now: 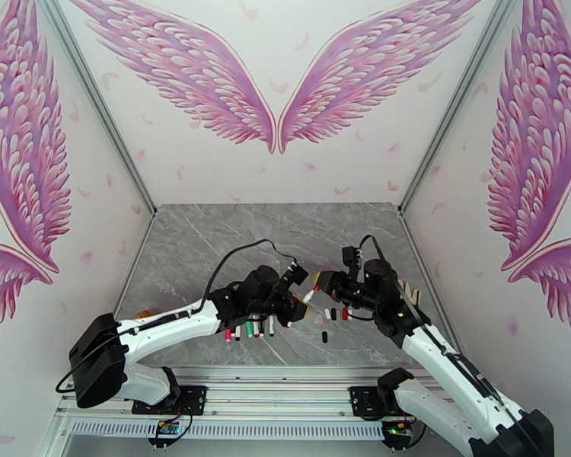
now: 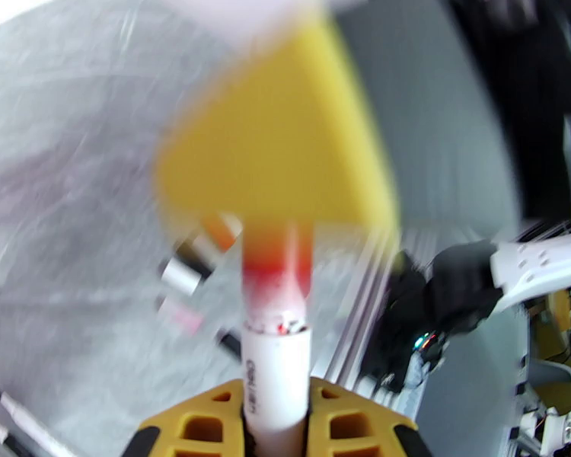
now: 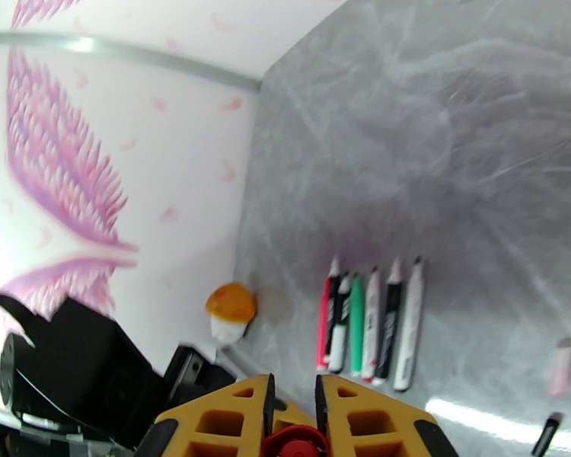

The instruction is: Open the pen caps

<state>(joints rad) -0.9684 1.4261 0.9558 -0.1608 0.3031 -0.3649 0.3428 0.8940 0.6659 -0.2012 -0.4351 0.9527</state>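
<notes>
Arms converge over the tabletop (image 1: 209, 245), left end effector (image 2: 276, 394) clamping a pen (image 2: 276, 359), right end effector (image 3: 293, 386) pinching a red cap (image 3: 293, 443).

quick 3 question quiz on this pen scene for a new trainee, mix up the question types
1. True or false: the left fingers are shut on a white pen.
2. The cap between the right fingers is: A red, B green, C blue.
3. In the top view, beside which arm does the row of pens lie on the table?
Key: 1 true; 2 A; 3 the left arm.
</notes>
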